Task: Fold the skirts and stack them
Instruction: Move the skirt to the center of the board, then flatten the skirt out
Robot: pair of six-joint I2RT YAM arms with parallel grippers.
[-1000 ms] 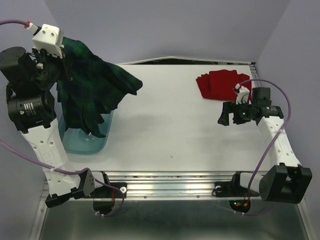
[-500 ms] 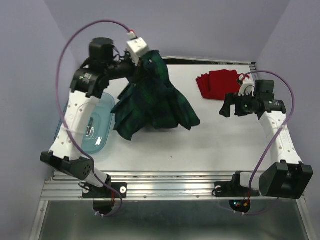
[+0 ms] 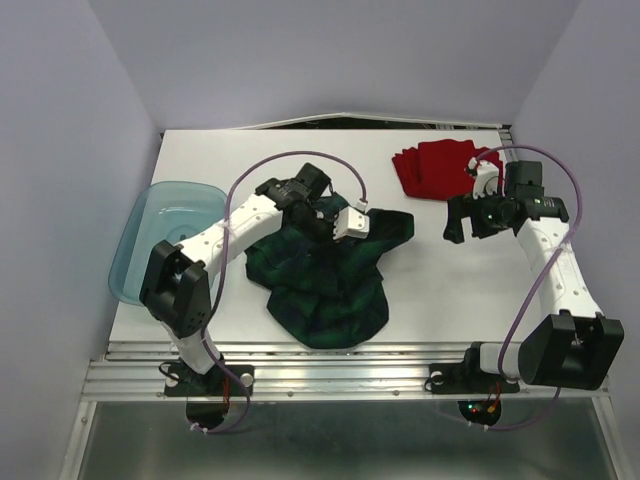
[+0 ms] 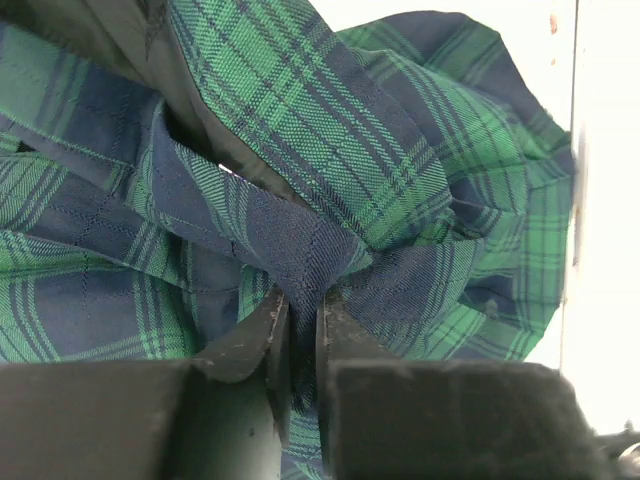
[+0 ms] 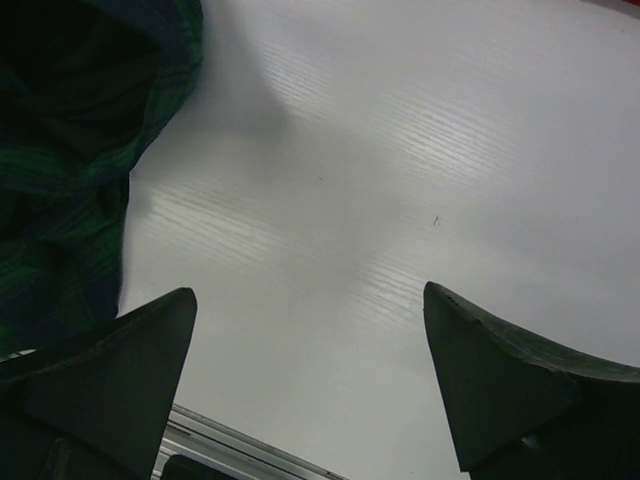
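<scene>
Your left hand (image 4: 300, 305) pinches the plaid skirt (image 3: 325, 290), heaped mid-counter (image 3: 450, 300).
Open counter runs from its right side to your right hand (image 3: 468, 222), jaws spread wide. The red skirt (image 3: 435, 168) lies near the far right corner and the tub (image 3: 160, 240) at the left edge. Only the left wrist view shows the pinch.

Both arms are the same build. I log the left arm (image 3: 215, 235) and right arm (image 3: 562, 275) as white plastic link shells joined by black cylindrical joint housings (image 3: 178, 290). A thin purple cable (image 3: 290, 157) runs along each. The left gripper (image 4: 297, 310) has dark grey wedge fingers. The right gripper (image 5: 309, 290) has dark grey wedge fingers (image 5: 500, 370). Small red and green indicator lights (image 3: 478, 408) glow at the right base.
</scene>
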